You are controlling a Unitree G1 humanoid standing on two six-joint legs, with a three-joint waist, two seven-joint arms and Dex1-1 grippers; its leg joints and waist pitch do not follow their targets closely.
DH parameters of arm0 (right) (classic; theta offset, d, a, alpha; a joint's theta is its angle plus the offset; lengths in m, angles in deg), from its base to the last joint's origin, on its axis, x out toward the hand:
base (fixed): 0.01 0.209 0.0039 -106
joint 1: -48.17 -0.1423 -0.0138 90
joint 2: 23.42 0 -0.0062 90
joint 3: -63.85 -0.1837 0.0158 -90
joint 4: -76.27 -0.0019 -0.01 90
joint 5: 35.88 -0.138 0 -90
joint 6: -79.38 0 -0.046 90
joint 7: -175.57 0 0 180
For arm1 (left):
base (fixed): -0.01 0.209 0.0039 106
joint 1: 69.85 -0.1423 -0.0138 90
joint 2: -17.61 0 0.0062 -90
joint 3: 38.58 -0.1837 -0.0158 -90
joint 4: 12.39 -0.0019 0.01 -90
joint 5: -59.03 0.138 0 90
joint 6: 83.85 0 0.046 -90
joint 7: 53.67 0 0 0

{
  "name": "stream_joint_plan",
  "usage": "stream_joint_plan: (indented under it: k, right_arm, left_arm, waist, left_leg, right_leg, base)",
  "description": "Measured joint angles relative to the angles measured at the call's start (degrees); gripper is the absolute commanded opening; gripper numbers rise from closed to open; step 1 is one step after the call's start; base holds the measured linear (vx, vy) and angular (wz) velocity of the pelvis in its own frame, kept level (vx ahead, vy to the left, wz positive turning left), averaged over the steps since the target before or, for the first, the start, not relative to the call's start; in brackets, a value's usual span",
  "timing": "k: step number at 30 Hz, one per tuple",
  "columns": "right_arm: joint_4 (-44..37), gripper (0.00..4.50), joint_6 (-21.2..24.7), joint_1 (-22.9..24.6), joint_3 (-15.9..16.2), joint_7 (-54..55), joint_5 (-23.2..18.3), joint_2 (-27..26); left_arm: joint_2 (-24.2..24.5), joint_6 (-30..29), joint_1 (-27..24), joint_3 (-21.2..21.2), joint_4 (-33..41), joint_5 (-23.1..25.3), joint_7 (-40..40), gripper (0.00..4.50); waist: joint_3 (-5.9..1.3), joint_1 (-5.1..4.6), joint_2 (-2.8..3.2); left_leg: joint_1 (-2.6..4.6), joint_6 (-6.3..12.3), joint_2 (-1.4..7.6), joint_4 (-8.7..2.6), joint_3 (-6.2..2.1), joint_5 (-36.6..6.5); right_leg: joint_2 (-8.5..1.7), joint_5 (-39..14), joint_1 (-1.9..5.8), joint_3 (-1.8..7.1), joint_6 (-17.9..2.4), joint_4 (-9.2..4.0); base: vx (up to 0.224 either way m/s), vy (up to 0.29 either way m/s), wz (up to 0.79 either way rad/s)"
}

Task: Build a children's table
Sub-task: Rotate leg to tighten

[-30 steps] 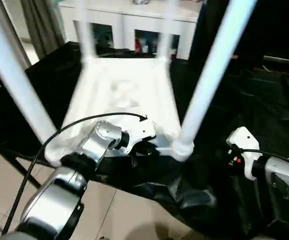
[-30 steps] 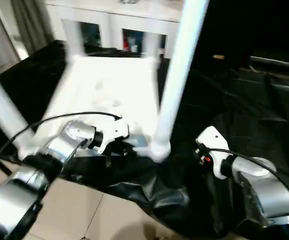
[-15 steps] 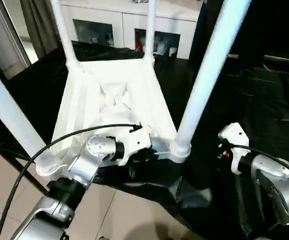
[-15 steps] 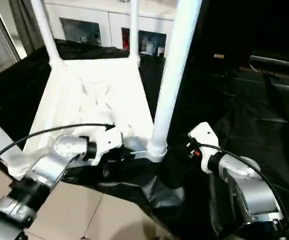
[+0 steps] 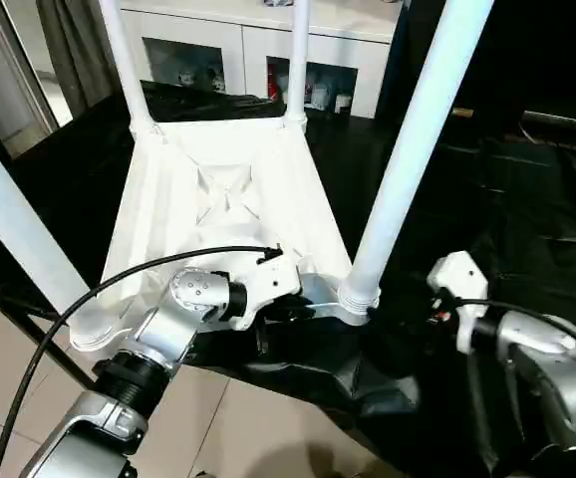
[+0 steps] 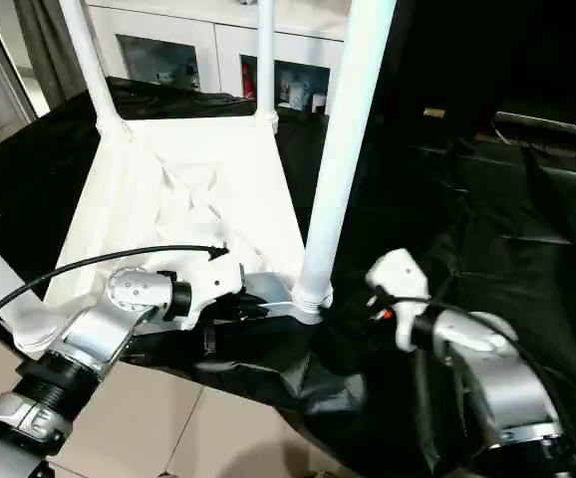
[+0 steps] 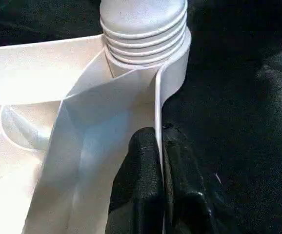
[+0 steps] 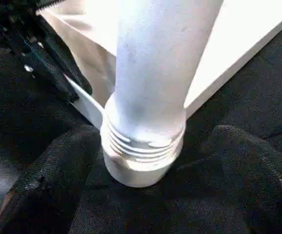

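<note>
The children's table lies upside down on black cloth, its ribbed white tabletop facing up. Legs stand in its corner sockets: near right leg, near left leg, and two far legs. My left gripper is shut on the tabletop's thin rim, just beside the near right socket. My right gripper is open, a dark finger on each side of the near right leg's ribbed base, apart from it.
Black cloth covers the work surface and bunches up along its near edge. Tiled floor lies below that edge. A white cabinet and a grey curtain stand behind.
The table has shifted and steadied. My right gripper has come slightly closer to the near right leg's base. The left gripper keeps its hold on the rim.
</note>
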Motion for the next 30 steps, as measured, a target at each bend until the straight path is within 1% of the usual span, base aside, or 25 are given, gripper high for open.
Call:
stream_joint_plan:
  k: [4, 8, 10, 12, 13, 14, 16, 18, 19, 21, 22, 23, 27, 30]
  right_arm:
    - [2.0, 4.15, -0.6, -0.8, 1.7, 0.7, 0.6, -1.8]
    - [2.5, 4.15, -0.9, -2.6, 1.8, 0.8, 0.5, -3.1]
    - [2.7, 3.81, -1.1, -2.7, 1.7, 0.7, 0.2, -3.5]
    - [3.4, 3.81, -1.1, -2.7, 1.7, 0.7, -0.4, -4.4]
    - [4.1, 3.69, -1.1, -2.8, 1.6, 0.7, -0.7, -4.9]
    - [4.3, 3.69, -1.1, -2.9, 1.6, 0.7, -0.8, -4.9]
    - [4.6, 3.36, -1.2, -3.0, 1.6, 0.5, -0.8, -4.9]
    - [4.9, 3.32, -1.4, -3.1, 1.6, 0.4, -0.8, -4.8]
    - [5.1, 3.14, -1.4, -3.3, 1.6, 0.2, -0.8, -4.8]
    - [5.8, 3.14, -1.8, -3.7, 1.6, -0.2, -0.8, -4.8]
    - [6.1, 2.93, -1.9, -3.9, 1.6, -0.4, -0.8, -4.7]
    - [6.2, 2.84, -1.9, -4.0, 1.6, -0.5, -0.8, -4.7]
    - [6.7, 2.65, -2.4, -4.1, 1.6, -1.0, -0.8, -4.7]
    - [7.2, 2.63, -2.7, -4.4, 1.6, -1.4, -0.7, -4.7]
  left_arm:
    - [0.0, 0.0, 0.1, 0.0, 0.0, 0.0, -0.4, 0.00]
    - [0.0, -0.1, 0.1, 0.0, 0.0, 0.0, -0.5, 0.00]
    - [0.0, -0.1, 0.1, 0.0, 0.0, 0.0, -0.7, 0.00]
    - [0.1, -0.2, 0.1, 0.0, 0.0, -0.1, -0.8, 0.00]
    - [0.1, -0.3, 0.1, 0.0, 0.0, -0.1, -0.8, 0.00]
    - [0.1, -0.3, 0.1, 0.0, 0.0, -0.2, -0.9, 0.00]
    - [0.2, -0.4, 0.1, 0.1, 0.0, -0.2, -1.0, 0.00]
    - [0.3, -0.5, 0.1, 0.1, 0.0, -0.4, -1.3, 0.00]
    - [0.4, -0.5, 0.1, 0.1, 0.0, -0.4, -1.4, 0.00]
    - [0.4, -0.5, 0.1, 0.1, 0.0, -0.5, -1.6, 0.00]
    - [0.4, -0.5, 0.1, 0.1, 0.0, -0.5, -1.6, 0.00]
    - [0.5, -0.5, 0.1, 0.1, 0.0, -0.5, -1.6, 0.00]
    - [0.5, -0.5, 0.1, 0.1, 0.0, -0.5, -1.6, 0.00]
    - [0.6, -0.5, 0.1, 0.1, 0.0, -0.5, -1.6, 0.00]
  waist:
    - [0.00, 0.05, 0.00]
    - [0.00, 0.14, 0.00]
    - [-0.01, 0.19, -0.02]
    - [-0.01, 0.15, -0.02]
    - [-0.01, 0.15, -0.02]
    - [-0.01, 0.15, -0.02]
    - [-0.01, 0.14, -0.06]
    - [-0.01, 0.14, -0.08]
    - [-0.02, 0.14, -0.08]
    - [-0.01, 0.11, -0.10]
    - [0.00, 0.10, -0.13]
    - [-0.01, 0.10, -0.15]
    - [-0.01, 0.09, -0.19]
    - [-0.02, 0.08, -0.21]
  left_leg:
    - [-0.02, 0.00, 0.00, 0.00, 0.00, 0.0]
    - [-0.02, 0.00, 0.00, -0.01, -0.01, 0.0]
    - [-0.02, 0.00, 0.00, -0.02, -0.01, 0.0]
    - [-0.01, 0.00, 0.00, -0.03, 0.00, 0.0]
    - [-0.01, 0.00, 0.00, -0.03, 0.00, 0.0]
    - [-0.01, 0.00, -0.01, -0.03, 0.00, 0.0]
    - [0.00, 0.00, 0.00, -0.03, 0.00, 0.0]
    - [0.00, -0.01, 0.00, -0.03, 0.00, 0.0]
    - [0.01, -0.01, 0.00, -0.03, 0.00, 0.0]
    - [0.01, -0.01, 0.00, -0.03, 0.00, 0.0]
    - [0.01, -0.01, 0.00, -0.03, 0.00, 0.0]
    - [0.02, -0.01, 0.00, -0.03, 0.00, 0.0]
    - [0.02, -0.01, 0.00, -0.03, 0.01, 0.0]
    - [0.03, -0.01, 0.00, -0.03, 0.01, 0.0]
  right_leg:
    - [0.00, 0.0, -0.01, 0.00, 0.0, -0.01]
    - [0.00, 0.0, -0.01, 0.00, 0.0, 0.00]
    - [0.00, 0.0, -0.01, 0.01, 0.0, -0.01]
    - [0.00, 0.0, -0.01, 0.01, 0.0, 0.01]
    - [0.00, 0.0, -0.01, 0.01, 0.0, 0.02]
    - [0.00, 0.0, -0.01, 0.02, 0.0, 0.02]
    - [0.00, 0.0, -0.01, 0.02, 0.0, 0.02]
    - [0.00, 0.0, -0.01, 0.03, 0.0, 0.02]
    - [0.00, 0.0, -0.01, 0.03, 0.0, 0.02]
    - [0.00, 0.0, -0.01, 0.03, 0.0, 0.03]
    - [0.00, 0.0, -0.01, 0.03, 0.0, 0.03]
    - [0.00, 0.0, -0.01, 0.03, 0.0, 0.03]
    - [0.00, 0.0, -0.01, 0.04, 0.0, 0.03]
    - [0.00, 0.0, -0.01, 0.04, 0.0, 0.04]
  base:
    - [0.000, 0.000, 0.00]
    - [0.000, 0.000, 0.00]
    - [0.000, 0.000, 0.00]
    - [0.000, 0.000, 0.00]
    - [0.000, 0.000, 0.00]
    - [0.000, 0.000, 0.00]
    - [0.000, 0.000, 0.00]
    - [0.000, 0.000, 0.00]
    - [0.000, 0.000, 0.00]
    - [0.000, 0.000, 0.00]
    - [0.000, 0.000, 0.00]
    - [0.000, 0.000, 0.00]
    - [0.000, 0.000, 0.00]
    - [0.000, 0.000, 0.00]
